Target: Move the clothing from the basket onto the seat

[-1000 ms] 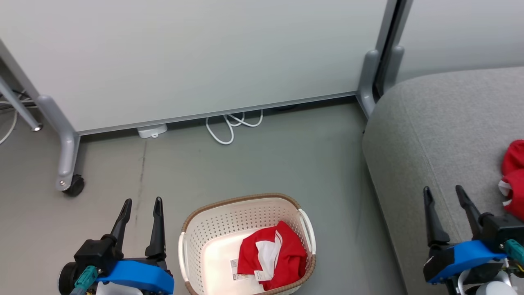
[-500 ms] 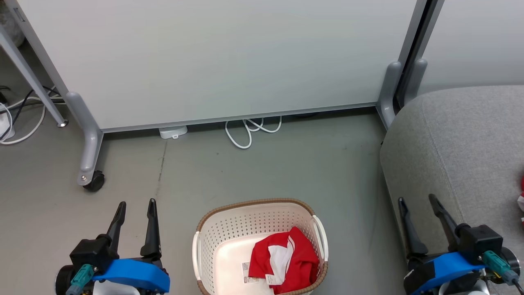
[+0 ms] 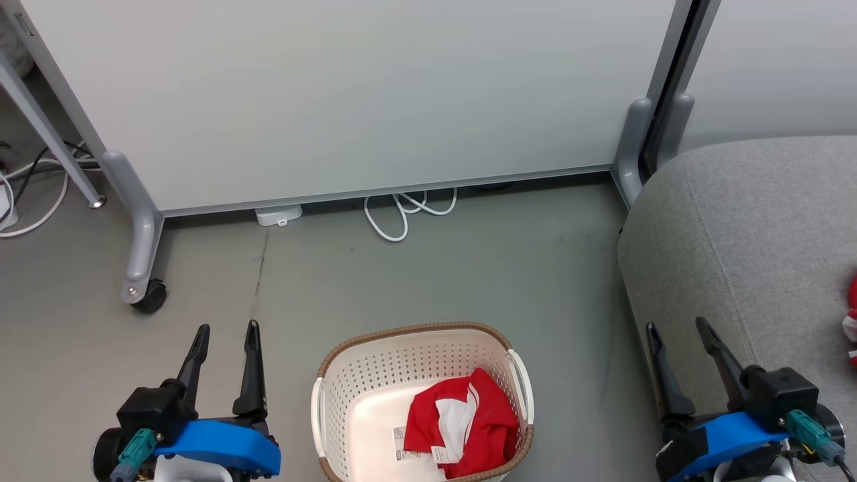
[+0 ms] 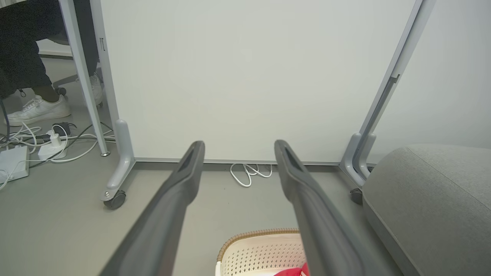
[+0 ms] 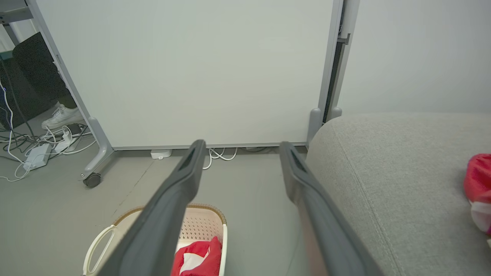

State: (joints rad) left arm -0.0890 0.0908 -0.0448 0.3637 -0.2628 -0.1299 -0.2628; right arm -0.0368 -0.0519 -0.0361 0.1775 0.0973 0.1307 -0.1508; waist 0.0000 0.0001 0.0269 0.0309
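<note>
Room as seen from the robot. A grey floor (image 3: 469,268) runs across the scene, and a pale panel (image 3: 375,100) on a castor (image 3: 148,296) closes off the back. The seat (image 3: 750,227), a broad grey cushion, takes up the right side, its rounded corner near the panel's right foot. The basket (image 3: 415,330) stands on the floor left of the seat and apart from it. The left claw (image 3: 228,326) hangs over bare floor left of the basket, fingers spread wide and holding nothing. The right claw (image 3: 675,323) hangs at the seat's near left edge, likewise wide open and empty. Neither touches the basket or any fabric. Clothing (image 3: 492,428), red with white trim and tags, lies crumpled in the basket's right half beside a sticker (image 3: 400,443) on the basket floor. A second piece (image 5: 477,176) of the same red lies on the seat at the far right, cut off at the edge of view. A white cable (image 3: 395,214) loops under the panel. Progress, judged from this layout: partly done. One garment appears delivered, and at least one is left in the basket to be grasped, lifted over the rim and carried right to the cushion. Whether more lies beneath the visible piece cannot be told.
</note>
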